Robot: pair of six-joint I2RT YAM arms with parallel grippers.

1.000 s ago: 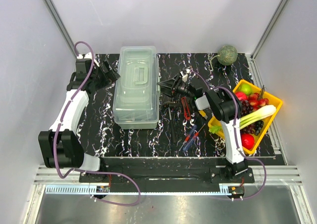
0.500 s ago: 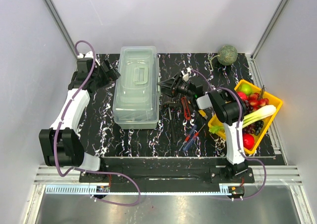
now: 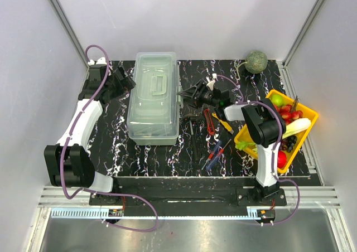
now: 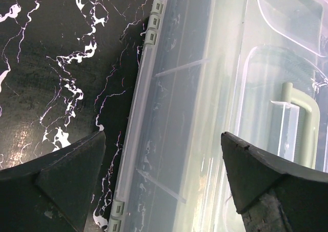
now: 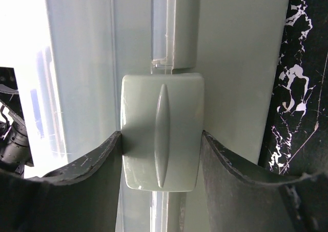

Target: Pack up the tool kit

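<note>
The tool kit's pale grey-green toolbox lies shut under its clear lid, left of centre. My right gripper is at its right side, shut on the front latch, with both fingers pressed against the latch's sides around. My left gripper hangs open at the box's left edge, its fingers straddling the hinge side without touching. Red pliers, a black hammer, a yellow knife and red and blue screwdrivers lie loose on the mat to the right of the box.
A yellow tray of fruit and vegetables stands at the right edge under the right arm's elbow. A green melon sits at the back right corner. The black marbled mat is bounded by white walls.
The right arm's elbow has swung a little to the right and its wrist has edged toward the back while staying on the latch. The left arm and toolbox have not moved.
</note>
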